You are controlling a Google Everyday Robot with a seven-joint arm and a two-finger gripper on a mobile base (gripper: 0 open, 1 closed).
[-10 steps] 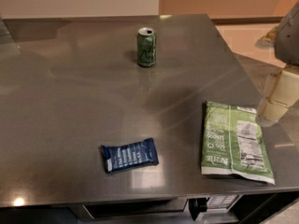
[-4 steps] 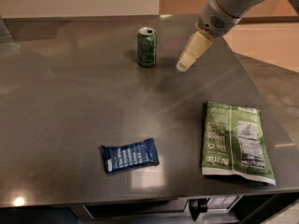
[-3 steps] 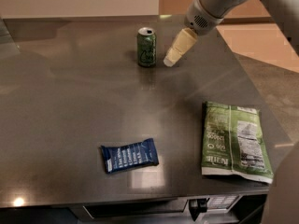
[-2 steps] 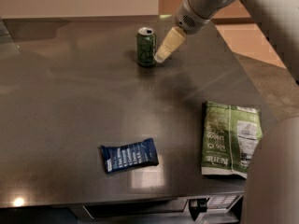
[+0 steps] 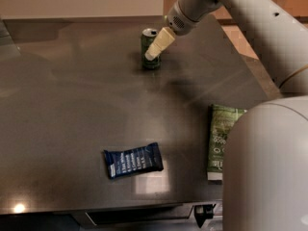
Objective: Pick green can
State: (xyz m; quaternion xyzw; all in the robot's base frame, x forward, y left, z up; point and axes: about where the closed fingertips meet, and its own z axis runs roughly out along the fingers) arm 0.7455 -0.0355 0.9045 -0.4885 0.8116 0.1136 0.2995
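Reaching farther, gripper (image 5: 152,53) now overlaps green can (image 5: 146,40); arm (image 5: 267,172) covers bag (image 5: 220,138).

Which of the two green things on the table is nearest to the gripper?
The green can, upright at the far side; the gripper is right at it. The green chip bag lies flat.

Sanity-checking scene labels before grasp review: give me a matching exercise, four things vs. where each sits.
Things:
1 green can
2 gripper
3 blue packet
4 chip bag

Places:
A near the front edge
B far side of the table
C right side, partly hidden by the arm
D at the can's right side

Pairs: 1-B, 2-D, 3-A, 4-C
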